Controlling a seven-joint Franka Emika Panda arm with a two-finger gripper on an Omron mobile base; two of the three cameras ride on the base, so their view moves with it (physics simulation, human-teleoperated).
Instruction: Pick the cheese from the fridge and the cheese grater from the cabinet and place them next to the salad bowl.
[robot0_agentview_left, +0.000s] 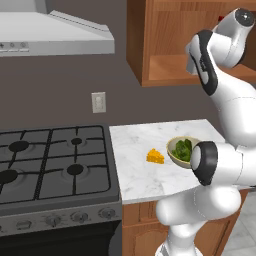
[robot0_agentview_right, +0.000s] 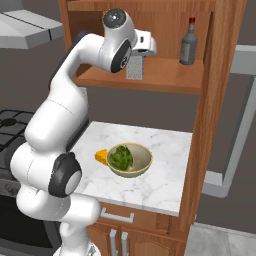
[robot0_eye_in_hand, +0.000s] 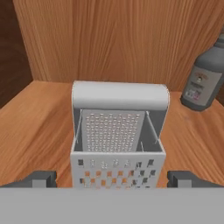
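Note:
The cheese grater (robot0_eye_in_hand: 118, 140), a grey metal box with a broad handle on top, stands upright on the cabinet shelf (robot0_eye_in_hand: 30, 127). My gripper (robot0_eye_in_hand: 113, 179) is open, one dark fingertip (robot0_eye_in_hand: 41, 178) on each side of the grater's base, with a gap on both sides. In the right base view the arm reaches up into the brown cabinet (robot0_agentview_right: 160, 75) and the gripper (robot0_agentview_right: 137, 59) is at the grater (robot0_agentview_right: 134, 71). On the marble counter the yellow-orange cheese (robot0_agentview_left: 155, 156) (robot0_agentview_right: 101, 157) lies just left of the salad bowl (robot0_agentview_left: 181, 150) (robot0_agentview_right: 131, 160).
A dark bottle (robot0_eye_in_hand: 203, 81) (robot0_agentview_right: 188, 45) with a red cap stands on the shelf to the grater's right. A gas stove (robot0_agentview_left: 55, 165) sits left of the counter under a range hood (robot0_agentview_left: 55, 35). A grey fridge part (robot0_agentview_right: 242, 115) shows beyond the cabinet's side panel.

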